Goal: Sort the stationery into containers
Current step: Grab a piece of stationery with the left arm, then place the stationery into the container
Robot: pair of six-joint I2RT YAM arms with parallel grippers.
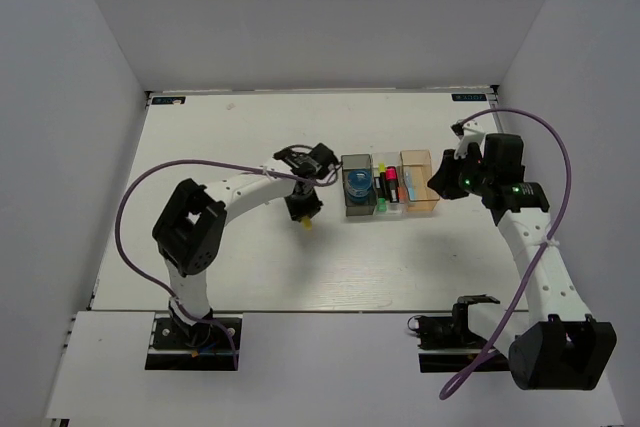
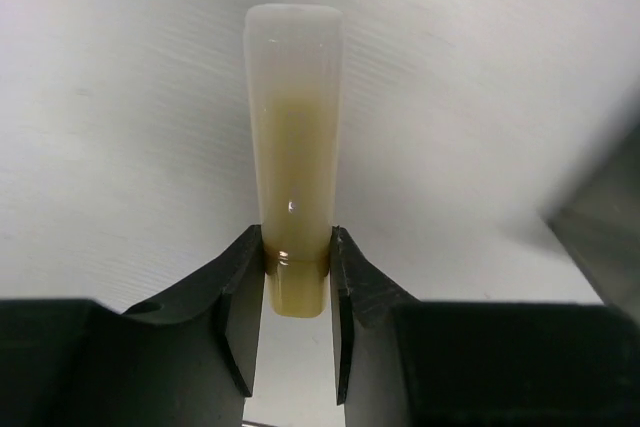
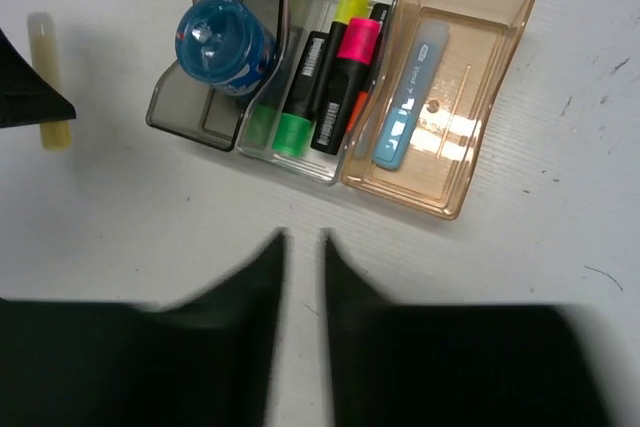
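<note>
Fingers (image 2: 240,292) — matte black, left arm's — pinch a translucent pale yellow stick (image 2: 292,127), blunt-ended.

A pale yellow stick (image 2: 293,147) is gripped close to its near end between two dark fingers (image 2: 240,287), which are pressed against its left and right sides. The far end is rounded and paler; the held end is a deeper yellow. A white, faintly streaked surface (image 2: 120,127) is seen behind it. Whether the stick touches it cannot be told. A dark shape (image 2: 605,227) is cut off at the right edge.
</note>
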